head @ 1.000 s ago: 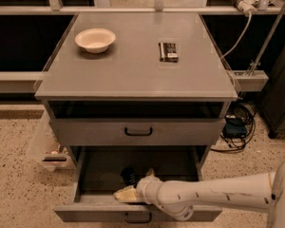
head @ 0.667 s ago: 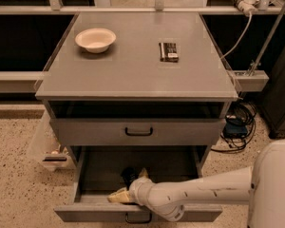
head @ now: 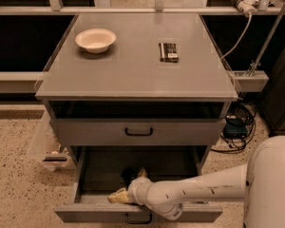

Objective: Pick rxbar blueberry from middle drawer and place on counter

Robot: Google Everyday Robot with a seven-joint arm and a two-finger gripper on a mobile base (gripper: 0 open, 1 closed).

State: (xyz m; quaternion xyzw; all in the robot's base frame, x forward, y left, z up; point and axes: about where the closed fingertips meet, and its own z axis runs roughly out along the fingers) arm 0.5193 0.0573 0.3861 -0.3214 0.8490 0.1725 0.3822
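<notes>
The middle drawer [head: 137,213] is pulled open at the bottom of the cabinet. My gripper [head: 128,185] is inside it, at the left of the middle, reaching in from the right. Its tan fingers [head: 117,196] stand apart, so it is open. A small dark thing [head: 128,175] lies on the drawer floor between them, close to the far finger; it looks like the rxbar blueberry, mostly hidden. The grey counter [head: 133,65] is the cabinet top above.
A white bowl [head: 95,40] sits on the counter at the back left. A black-brown bar with a white label [head: 168,52] lies at the back right. The upper drawer [head: 138,131] is closed. Cables [head: 237,127] lie on the floor at the right.
My gripper has moved a little to the left inside the open drawer. The dark thing has stayed where it was.
</notes>
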